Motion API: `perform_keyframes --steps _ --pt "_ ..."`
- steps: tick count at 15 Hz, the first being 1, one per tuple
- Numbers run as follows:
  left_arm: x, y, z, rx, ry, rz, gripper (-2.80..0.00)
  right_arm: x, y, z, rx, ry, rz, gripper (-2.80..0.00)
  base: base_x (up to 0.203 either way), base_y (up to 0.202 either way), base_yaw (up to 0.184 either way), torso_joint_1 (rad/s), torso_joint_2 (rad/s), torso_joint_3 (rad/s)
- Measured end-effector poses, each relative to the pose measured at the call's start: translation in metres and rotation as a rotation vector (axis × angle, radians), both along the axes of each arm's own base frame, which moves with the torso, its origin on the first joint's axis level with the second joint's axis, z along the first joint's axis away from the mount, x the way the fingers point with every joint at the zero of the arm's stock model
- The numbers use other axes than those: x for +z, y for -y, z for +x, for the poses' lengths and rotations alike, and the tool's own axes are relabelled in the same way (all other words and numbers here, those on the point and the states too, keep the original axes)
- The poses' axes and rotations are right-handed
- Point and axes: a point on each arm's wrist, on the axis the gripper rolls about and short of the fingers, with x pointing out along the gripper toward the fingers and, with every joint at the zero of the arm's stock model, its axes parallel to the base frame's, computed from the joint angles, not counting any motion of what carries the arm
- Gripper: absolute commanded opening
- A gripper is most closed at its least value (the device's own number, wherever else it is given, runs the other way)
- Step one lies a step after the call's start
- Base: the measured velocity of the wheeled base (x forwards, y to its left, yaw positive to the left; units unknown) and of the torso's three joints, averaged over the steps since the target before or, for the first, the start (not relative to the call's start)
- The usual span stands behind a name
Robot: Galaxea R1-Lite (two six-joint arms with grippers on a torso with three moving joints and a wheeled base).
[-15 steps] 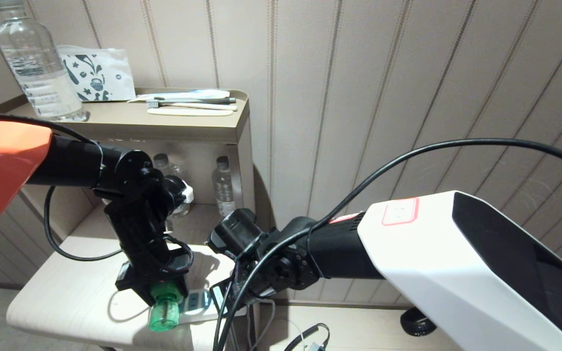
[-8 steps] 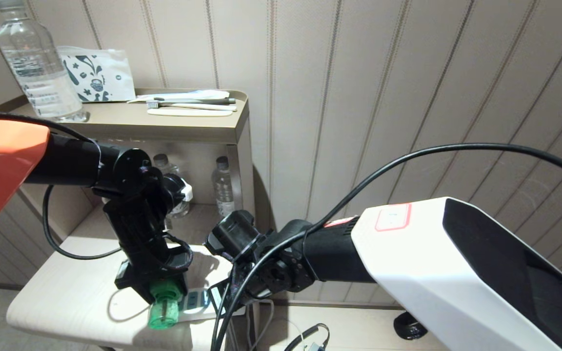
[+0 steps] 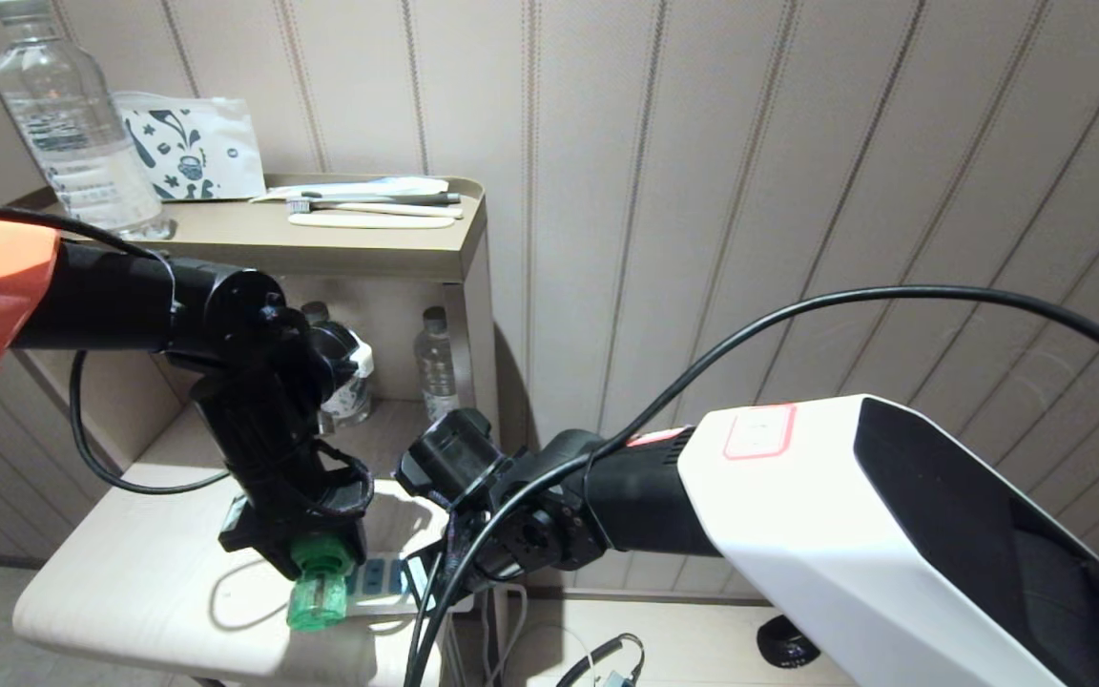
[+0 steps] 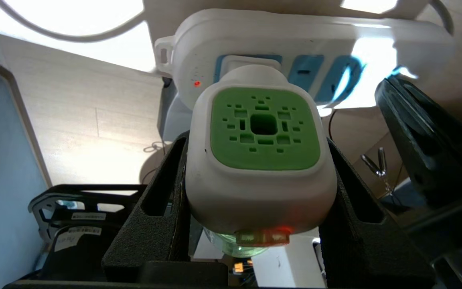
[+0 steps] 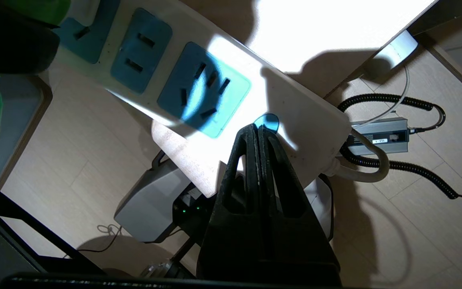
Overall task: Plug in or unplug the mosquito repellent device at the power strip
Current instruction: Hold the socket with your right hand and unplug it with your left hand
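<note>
The mosquito repellent device [image 4: 261, 128], a white head with a green centre, sits between my left gripper's black fingers [image 4: 155, 216]. My left gripper [image 4: 255, 142] is shut on it. The device's back meets the end socket of the white power strip [image 4: 295, 44], and a red light glows at its lower edge. In the head view the device's green bottle [image 3: 319, 596] pokes out under my left gripper [image 3: 306, 553], beside the power strip [image 3: 387, 577]. My right gripper [image 5: 258, 129] is shut with nothing in it. Its tips rest on the power strip [image 5: 295, 120] by a blue button [image 5: 269, 119].
The strip lies on a pale wooden table [image 3: 130, 582], its cord end [image 5: 371, 168] hanging over the edge. A shelf behind holds a water bottle [image 3: 72, 124] and toothbrushes [image 3: 368, 205], with small bottles [image 3: 435, 363] below. A grey adapter [image 5: 379, 136] lies on the floor.
Both arms have shifted slightly to the left in the head view. The left gripper keeps its hold on the device at the strip's end.
</note>
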Motion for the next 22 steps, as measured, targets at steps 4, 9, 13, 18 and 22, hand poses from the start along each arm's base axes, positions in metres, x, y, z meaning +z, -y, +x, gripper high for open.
perform_keyframes --steps 4,9,13,18,22 --pt "0.004 0.005 -0.003 -0.017 0.012 -0.008 -2.80 -0.008 -0.001 0.001 0.001 -0.010 -0.012 -2.80 0.000 0.000 0.000 0.000 0.00 0.000" --pt "0.004 0.006 -0.005 -0.020 0.008 -0.011 -2.80 -0.013 -0.005 0.004 0.001 -0.010 -0.012 -2.80 0.000 0.000 0.000 0.000 0.00 0.000" --pt "-0.003 0.003 -0.008 -0.017 -0.015 0.000 -2.80 -0.011 -0.009 0.006 0.004 0.001 0.003 -2.80 0.000 0.000 0.000 0.000 0.00 0.000" --pt "-0.012 0.000 -0.011 -0.015 -0.041 0.008 -2.80 -0.010 -0.020 0.004 0.024 0.013 0.036 -2.80 0.000 0.000 0.000 0.000 0.00 0.000" --pt "-0.005 -0.002 -0.011 -0.009 -0.013 0.009 -2.80 -0.009 -0.021 0.002 0.024 0.013 0.035 -2.80 0.000 0.000 0.000 0.000 0.00 0.000"
